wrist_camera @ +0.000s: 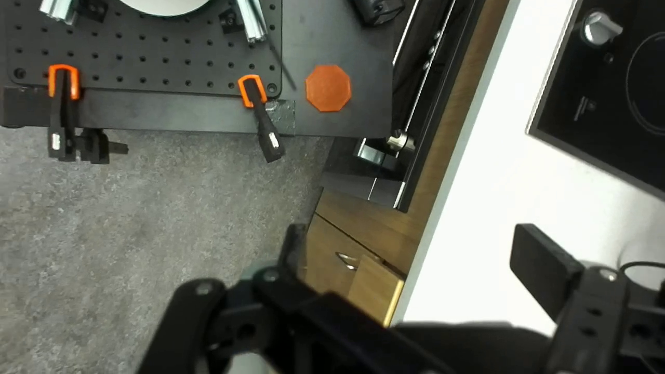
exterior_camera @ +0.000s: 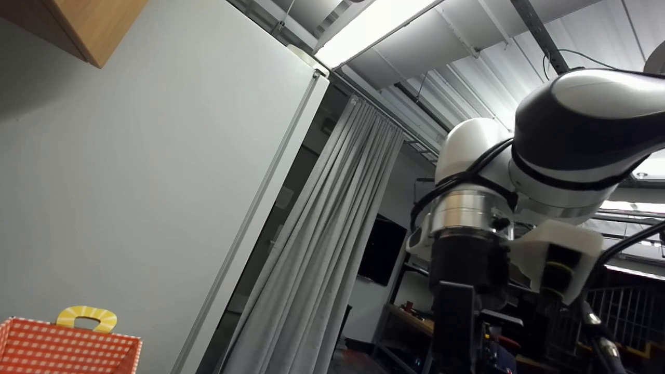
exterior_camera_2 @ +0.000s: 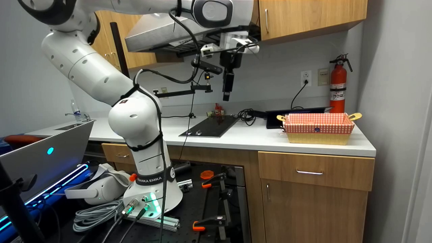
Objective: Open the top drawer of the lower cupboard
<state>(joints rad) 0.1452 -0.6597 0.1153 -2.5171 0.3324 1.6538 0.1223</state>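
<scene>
Laptop: silver, open, seen from behind, with a round blue light on its lid.
Robot arm: white with black bands, base lit green; reached up and across to the right in an exterior view.
Headset: white, lay just beside the base of the arm.
Cable coil: grey, lay in front of the headset.
Clamps: two, black with orange pads, sat over the edge of the black table.
Octagonal piece: orange, lay flat on the table, near a clamp.
Cooktop: black, lay set in the white countertop.
Gripper: black, pointed down, hung higher than the countertop; its two fingers stood wide apart in the wrist view, with the countertop's edge showing between them.
Top drawer: wood front with a horizontal metal handle; sat under the right end of the countertop, above the door of the lower cupboard; looked closed or nearly so; the gripper was well apart from it.
Basket: straw-coloured, with a red checked lining and yellow handles; stood on the countertop above the drawer.
Fire extinguisher: red, upright, showed behind the basket, its lower end hidden.
</scene>
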